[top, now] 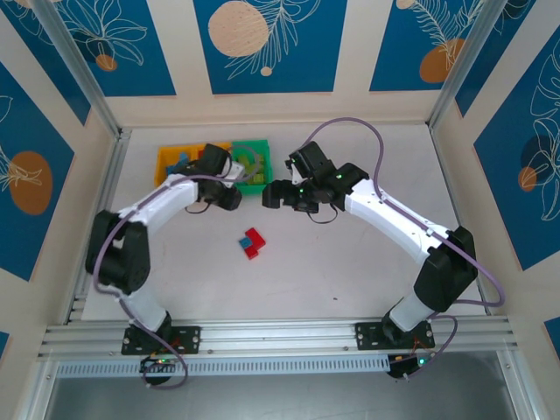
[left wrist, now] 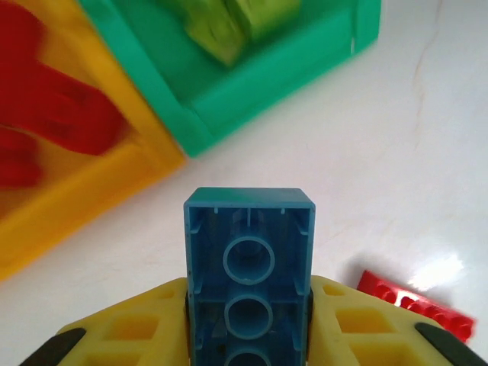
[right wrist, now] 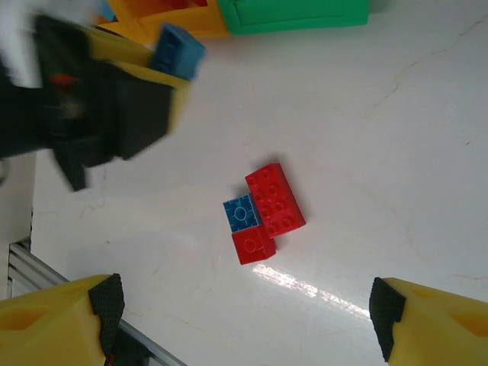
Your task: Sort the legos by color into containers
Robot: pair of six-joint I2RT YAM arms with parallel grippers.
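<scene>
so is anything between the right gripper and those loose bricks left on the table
Nothing visible. The right gripper is open above the table, with the red bricks and small blue brick in plain sight from its wrist camera. The left gripper, shut on a second blue brick, sits off to the side near the bins.

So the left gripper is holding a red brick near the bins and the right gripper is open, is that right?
Not quite: the brick in the left gripper is blue, as the left wrist view shows. It is near the bins, and the right gripper is open.
</scene>
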